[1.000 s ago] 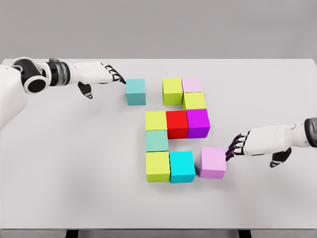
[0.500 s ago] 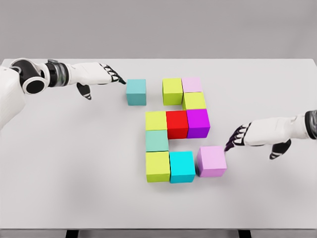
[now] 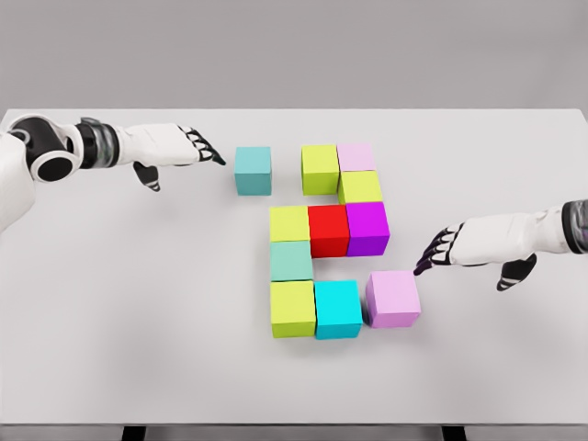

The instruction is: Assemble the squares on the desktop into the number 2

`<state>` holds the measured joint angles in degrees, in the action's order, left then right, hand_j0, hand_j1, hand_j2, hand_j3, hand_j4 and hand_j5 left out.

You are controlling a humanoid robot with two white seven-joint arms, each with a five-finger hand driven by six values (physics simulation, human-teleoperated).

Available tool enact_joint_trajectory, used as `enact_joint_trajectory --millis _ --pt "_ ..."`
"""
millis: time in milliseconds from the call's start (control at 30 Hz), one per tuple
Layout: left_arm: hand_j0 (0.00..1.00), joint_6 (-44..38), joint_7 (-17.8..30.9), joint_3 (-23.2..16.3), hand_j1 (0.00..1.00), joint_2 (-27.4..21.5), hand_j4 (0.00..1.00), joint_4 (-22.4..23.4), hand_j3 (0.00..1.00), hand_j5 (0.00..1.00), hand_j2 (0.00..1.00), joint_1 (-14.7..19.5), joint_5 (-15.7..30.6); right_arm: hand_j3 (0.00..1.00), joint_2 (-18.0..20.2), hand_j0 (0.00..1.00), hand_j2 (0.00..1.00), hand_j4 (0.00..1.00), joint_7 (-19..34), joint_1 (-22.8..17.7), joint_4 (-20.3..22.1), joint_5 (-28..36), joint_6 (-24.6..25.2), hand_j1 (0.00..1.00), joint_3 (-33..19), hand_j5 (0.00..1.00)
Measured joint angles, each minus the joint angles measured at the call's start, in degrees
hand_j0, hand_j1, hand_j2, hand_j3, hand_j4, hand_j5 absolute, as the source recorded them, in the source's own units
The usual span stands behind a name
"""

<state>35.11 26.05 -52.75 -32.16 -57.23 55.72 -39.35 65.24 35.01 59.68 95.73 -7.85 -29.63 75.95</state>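
Coloured cubes lie on the white table (image 3: 138, 303). A teal cube (image 3: 253, 170) stands alone at the upper left, a gap away from a lime cube (image 3: 320, 168) and a pale pink cube (image 3: 356, 156). Below come a lime cube (image 3: 360, 187), a purple cube (image 3: 367, 228), a red cube (image 3: 328, 230), a lime cube (image 3: 289, 223), a mint cube (image 3: 291, 260), a lime cube (image 3: 292, 308) and a cyan cube (image 3: 337, 309). A pink cube (image 3: 393, 299) sits just right of the cyan one. My left hand (image 3: 197, 145) is open, left of the teal cube, apart from it. My right hand (image 3: 441, 250) is open, just right of the pink cube.
The table's far edge runs just behind the top row of cubes. Both white forearms lie low over the table at the left and right sides.
The left hand has drawn back left, away from the teal cube. The right hand has moved slightly up beside the pink cube, which shifted slightly left toward the cyan cube.
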Motion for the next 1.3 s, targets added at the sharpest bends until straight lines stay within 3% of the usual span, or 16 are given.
enact_joint_trajectory --millis 467,1300 --pt "1.0 0.0 0.1 -0.2 1.0 0.6 1.0 -0.6 1.0 1.0 1.0 -0.3 0.0 0.98 0.6 0.98 0.98 0.98 0.0 -0.4 3.2 -0.4 0.0 0.98 0.4 0.98" --pt "1.0 0.0 0.6 -0.1 1.0 1.9 1.0 -0.7 1.0 1.0 1.0 -0.2 0.0 0.98 1.4 0.98 0.98 0.98 0.0 -0.4 3.1 0.0 0.4 0.98 0.2 0.98"
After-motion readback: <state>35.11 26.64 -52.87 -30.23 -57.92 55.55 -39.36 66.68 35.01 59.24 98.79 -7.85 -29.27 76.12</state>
